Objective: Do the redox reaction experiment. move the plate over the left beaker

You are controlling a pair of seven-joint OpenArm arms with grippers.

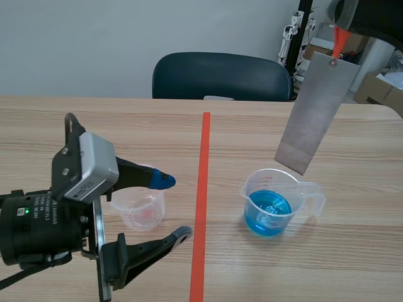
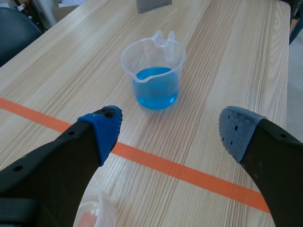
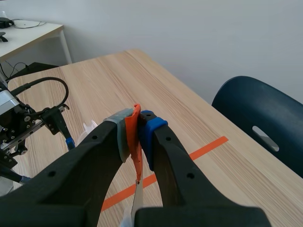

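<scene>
A grey metal plate [image 1: 313,113] hangs by an orange tab [image 1: 339,43] from my right gripper [image 1: 343,28], high at the right. Its lower edge is just above the rim of the right beaker [image 1: 275,202], which holds blue liquid. In the right wrist view, the right gripper [image 3: 137,125] is shut on the orange tab [image 3: 135,142]. The left beaker [image 1: 140,207] is clear, with a faint reddish bottom. My left gripper [image 1: 174,207] is open near it, but not around it. In the left wrist view, the blue beaker [image 2: 155,75] stands ahead of the open left gripper [image 2: 173,130].
An orange tape line [image 1: 200,207] runs down the table between the two beakers. A dark chair [image 1: 220,75] stands behind the far edge. Boxes and a stand [image 1: 378,88] are at the back right, off the table.
</scene>
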